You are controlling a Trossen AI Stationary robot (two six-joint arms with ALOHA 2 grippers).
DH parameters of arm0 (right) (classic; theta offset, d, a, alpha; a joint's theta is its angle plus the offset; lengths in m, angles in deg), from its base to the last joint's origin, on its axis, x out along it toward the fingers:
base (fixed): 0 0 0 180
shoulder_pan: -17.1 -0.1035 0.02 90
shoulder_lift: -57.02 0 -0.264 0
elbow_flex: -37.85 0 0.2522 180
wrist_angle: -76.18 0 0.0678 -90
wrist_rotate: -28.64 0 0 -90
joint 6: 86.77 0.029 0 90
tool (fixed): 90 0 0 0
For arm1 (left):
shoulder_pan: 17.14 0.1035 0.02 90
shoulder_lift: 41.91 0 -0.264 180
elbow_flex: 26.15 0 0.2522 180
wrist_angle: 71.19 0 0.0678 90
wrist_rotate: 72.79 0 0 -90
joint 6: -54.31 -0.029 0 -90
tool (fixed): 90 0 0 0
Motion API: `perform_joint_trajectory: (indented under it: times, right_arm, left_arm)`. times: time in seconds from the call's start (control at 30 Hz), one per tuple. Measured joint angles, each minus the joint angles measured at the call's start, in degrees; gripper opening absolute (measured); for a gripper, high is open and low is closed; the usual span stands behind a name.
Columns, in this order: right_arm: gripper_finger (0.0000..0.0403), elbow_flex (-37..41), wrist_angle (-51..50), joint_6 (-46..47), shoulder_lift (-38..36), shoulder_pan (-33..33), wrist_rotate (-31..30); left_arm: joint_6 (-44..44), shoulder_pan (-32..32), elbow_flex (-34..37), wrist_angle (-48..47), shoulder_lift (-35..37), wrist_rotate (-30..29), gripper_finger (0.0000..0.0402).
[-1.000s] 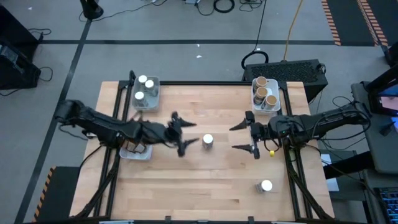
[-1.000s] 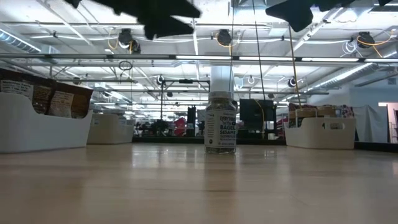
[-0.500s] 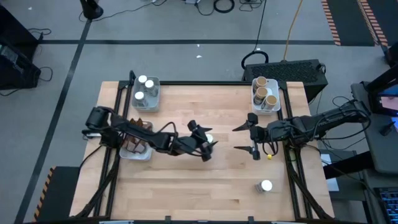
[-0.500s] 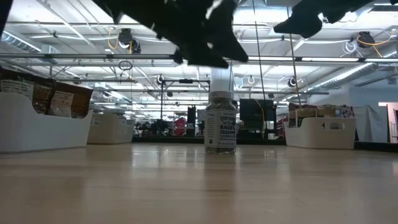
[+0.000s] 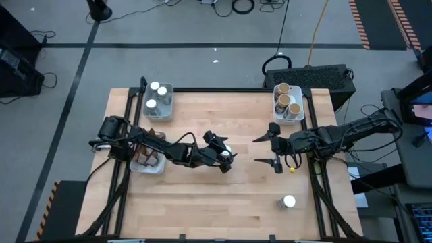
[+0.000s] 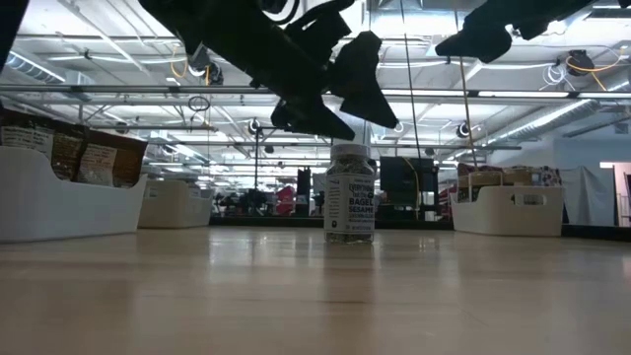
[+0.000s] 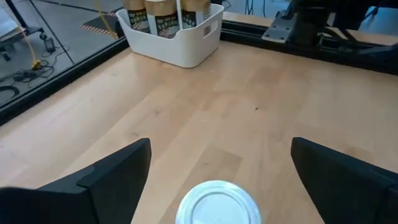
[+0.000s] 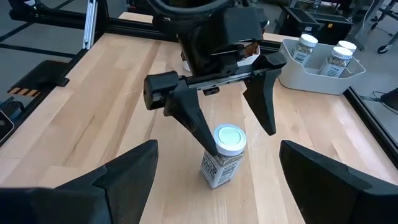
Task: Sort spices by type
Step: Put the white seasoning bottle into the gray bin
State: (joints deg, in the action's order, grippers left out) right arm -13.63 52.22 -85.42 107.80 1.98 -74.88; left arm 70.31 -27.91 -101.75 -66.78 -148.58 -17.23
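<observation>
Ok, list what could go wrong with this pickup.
1. The left gripper hangs open over the white-lidded jar, fingers astride the lid. One finger looks very close to it, so an uneven descent might tip the upright jar.
2. Closing only on the lid could give a weak hold.
3. The right gripper waits open nearby; carrying the jar that way may crowd it.

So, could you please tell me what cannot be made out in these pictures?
- High view: the white plastic tray on the table's left is covered by the left arm, its contents unclear.
- High view: the small yellow object below the right claw is too small to identify.
</observation>
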Motion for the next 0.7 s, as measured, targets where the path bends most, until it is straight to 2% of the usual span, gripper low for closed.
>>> perform_joint_trajectory:
  times: [0.13, 0.7]
  right_arm:
    - [0.0320, 0.0, 0.0, 0.2, 0.0, 0.0, 0.0]
    - [0.0320, 0.0, 0.1, 0.6, 0.0, 0.0, 0.0]
  left_arm:
    - [0.2, 0.0, 0.0, -0.1, -0.1, 2.6, 0.0393]
    - [2.2, 0.3, 0.0, -1.6, -5.3, 2.5, 0.0393]
